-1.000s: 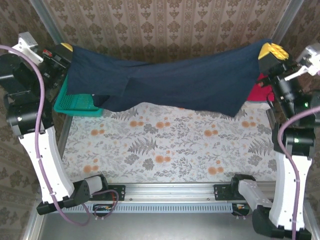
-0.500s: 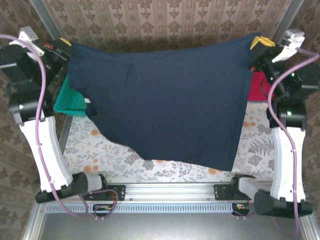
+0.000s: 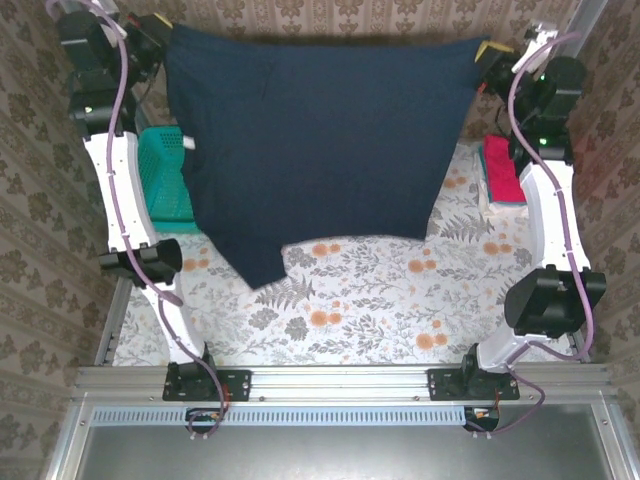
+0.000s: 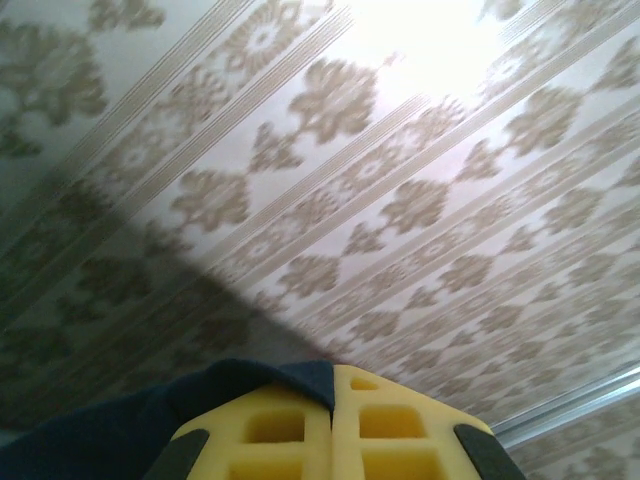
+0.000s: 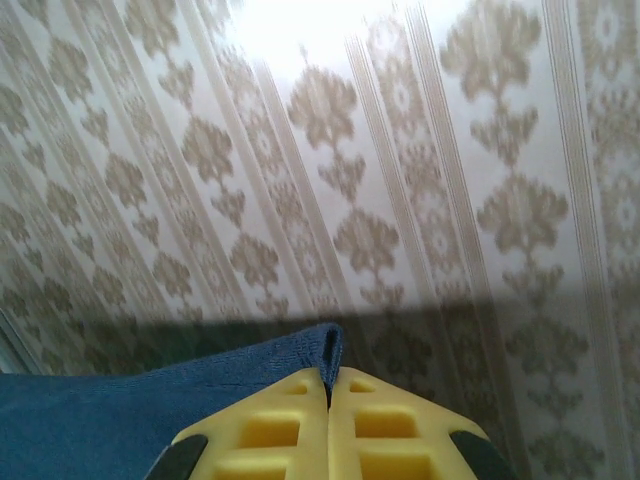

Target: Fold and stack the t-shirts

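The navy t-shirt has come down lower, spread wide.

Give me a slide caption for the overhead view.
Left gripper and right gripper hold a navy t-shirt spread above the floral table.

Above the table hangs a t-shirt (basket left, folded t-shirts right).

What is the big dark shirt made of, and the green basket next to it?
The navy t-shirt looks like soft matte cloth: it hangs in limp folds. The teal basket seems rigid plastic, with a grid of holes.
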Available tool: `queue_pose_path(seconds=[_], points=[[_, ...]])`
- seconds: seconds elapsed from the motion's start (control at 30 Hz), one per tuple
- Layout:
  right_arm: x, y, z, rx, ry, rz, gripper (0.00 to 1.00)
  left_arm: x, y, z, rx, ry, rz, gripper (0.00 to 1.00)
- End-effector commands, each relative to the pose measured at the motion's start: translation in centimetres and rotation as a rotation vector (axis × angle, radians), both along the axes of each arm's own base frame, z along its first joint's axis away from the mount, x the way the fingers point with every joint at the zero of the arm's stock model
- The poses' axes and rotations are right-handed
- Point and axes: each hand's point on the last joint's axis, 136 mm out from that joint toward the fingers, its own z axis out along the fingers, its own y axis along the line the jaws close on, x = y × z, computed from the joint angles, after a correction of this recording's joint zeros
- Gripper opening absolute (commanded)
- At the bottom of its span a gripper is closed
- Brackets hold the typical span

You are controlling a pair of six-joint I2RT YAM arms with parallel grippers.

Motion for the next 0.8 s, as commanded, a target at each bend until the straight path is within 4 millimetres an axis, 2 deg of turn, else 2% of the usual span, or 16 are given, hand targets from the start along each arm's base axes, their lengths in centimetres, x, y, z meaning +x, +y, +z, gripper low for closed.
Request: queue_pose_path(seconds=[0.0,0.1,0.17,0.23,0.33,0.4,0.43,0.5,0.57,0.6,0.7,0.77], points=[[-4.8,-0.7,9.6,0.001,-0.228,-0.056,0.0,-4.8,1.8,7.4,-0.117,-0.173,-0.003,0.0],[-5.9,-1.1,11.3,0.004,-0.254,-0.069,0.0,-6.8,2.0,8.2,-0.083,-0.183,0.03,0.0],[-6.4,-1.3,11.5,0.002,-0.256,-0.076,0.0,-8.1,1.8,7.9,-0.054,-0.172,0.04,0.0],[-6.9,-1.5,10.6,-0.01,-0.24,-0.088,0.0,-9.4,1.4,7.1,-0.016,-0.158,0.042,0.0],[-7.4,-1.6,7.4,-0.035,-0.191,-0.103,0.0,-10.2,0.9,3.8,0.04,-0.099,0.042,0.0],[-7.2,-1.5,3.0,-0.06,-0.11,-0.107,0.0,-10.3,0.7,-0.2,0.052,-0.031,0.044,0.0],[-8.1,-1.3,1.6,-0.07,-0.093,-0.108,0.0,-10.4,0.4,-2.1,0.058,0.0,0.038,0.0],[-9.1,-0.8,-3.3,-0.086,-0.026,-0.105,0.0,-10.9,-0.3,-7.3,0.071,0.095,0.022,0.0],[-10.8,-0.1,-7.5,-0.103,0.032,-0.096,0.0,-11.7,-1.2,-13.1,0.085,0.196,0.002,0.0],[-11.3,0.1,-10.8,-0.104,0.09,-0.086,0.0,-12.4,-1.6,-16.5,0.087,0.259,-0.002,0.0],[-13.9,1.2,-19.1,-0.058,0.238,-0.055,0.0,-15.3,-2.6,-26.4,0.091,0.448,-0.015,0.0],[-15.6,1.5,-24.7,0.017,0.358,-0.054,0.0,-17.5,-2.6,-32.2,0.085,0.572,-0.014,0.0]])
